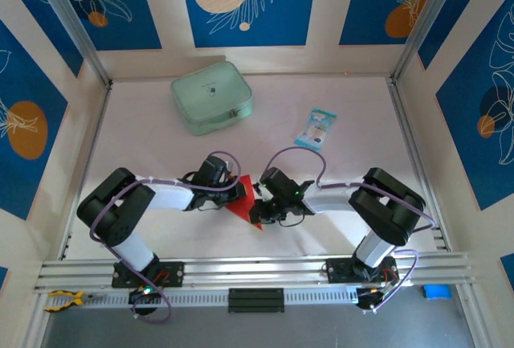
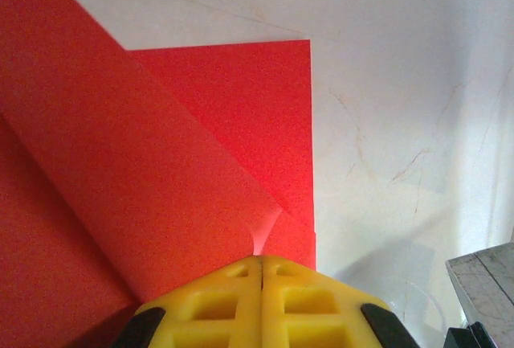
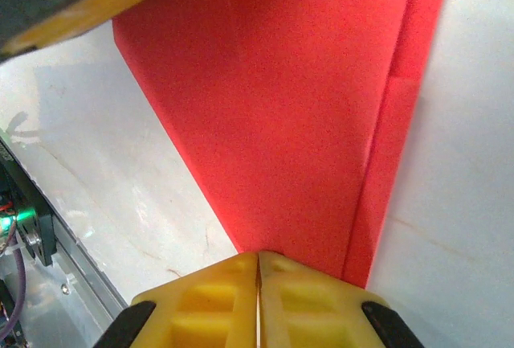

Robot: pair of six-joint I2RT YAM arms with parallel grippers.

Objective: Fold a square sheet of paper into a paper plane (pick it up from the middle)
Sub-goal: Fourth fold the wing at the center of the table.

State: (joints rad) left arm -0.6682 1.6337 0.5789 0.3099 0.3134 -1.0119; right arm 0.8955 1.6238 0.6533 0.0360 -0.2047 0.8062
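— Any lettering you can read?
— None. The mark on the green pouch [image 1: 211, 96] and the print on the blue-white packet [image 1: 315, 128] are too small.

Left tool [image 2: 261, 261] and right tool [image 3: 259, 256] pinched closed, arms angled inward.

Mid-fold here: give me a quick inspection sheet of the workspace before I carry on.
Surface: white table, no spills seen.
Job's things: red paper, partly folded, between the two arms.
Clutter: green pouch at the back; blue-white packet back right; both apart from the paper.
Grippers: left gripper and right gripper shut, fingers at the paper's edges.
Cables: purple cables loop along both arms.
Surroundings: blue patterned walls; aluminium rail at the near edge.
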